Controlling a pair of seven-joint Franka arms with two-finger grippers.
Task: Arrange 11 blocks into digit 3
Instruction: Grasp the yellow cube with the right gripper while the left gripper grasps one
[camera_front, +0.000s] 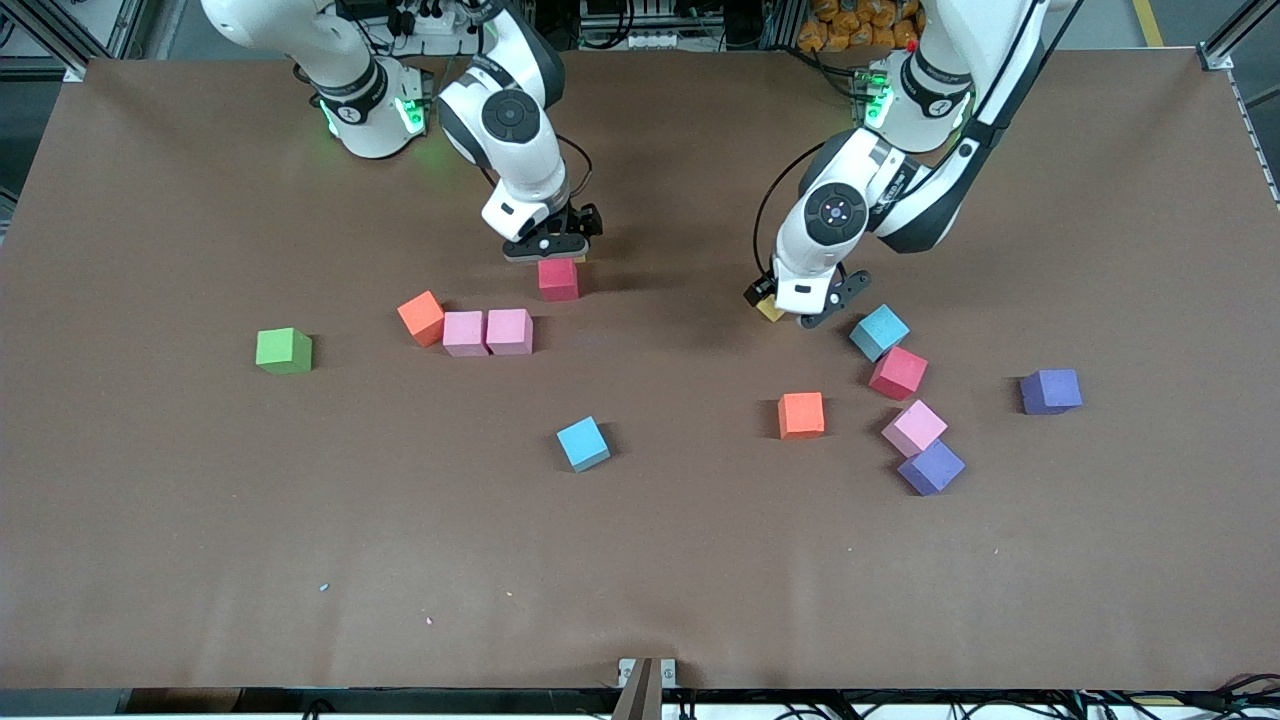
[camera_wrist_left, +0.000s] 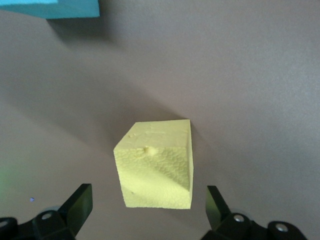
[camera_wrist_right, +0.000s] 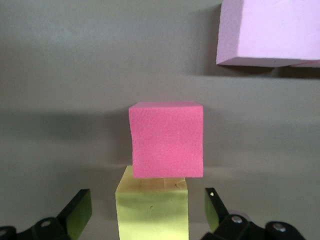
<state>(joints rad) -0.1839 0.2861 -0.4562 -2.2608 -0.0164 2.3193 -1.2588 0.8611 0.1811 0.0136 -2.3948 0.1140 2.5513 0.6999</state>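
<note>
Yellow block (camera_wrist_left: 157, 167) sits between my left gripper (camera_wrist_left: 150, 210)'s spread fingers — right gripper (camera_wrist_right: 147, 212), also spread, straddles another yellow block (camera_wrist_right: 152, 210) touching a red block (camera_wrist_right: 166, 140).

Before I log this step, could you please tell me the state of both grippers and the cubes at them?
left gripper: open, fingers either side of first yellow cube
first yellow cube: resting on the table, ungripped
right gripper: open, astride second yellow cube
second yellow cube: on table, ungripped, against red cube
red cube: on table, free
</note>
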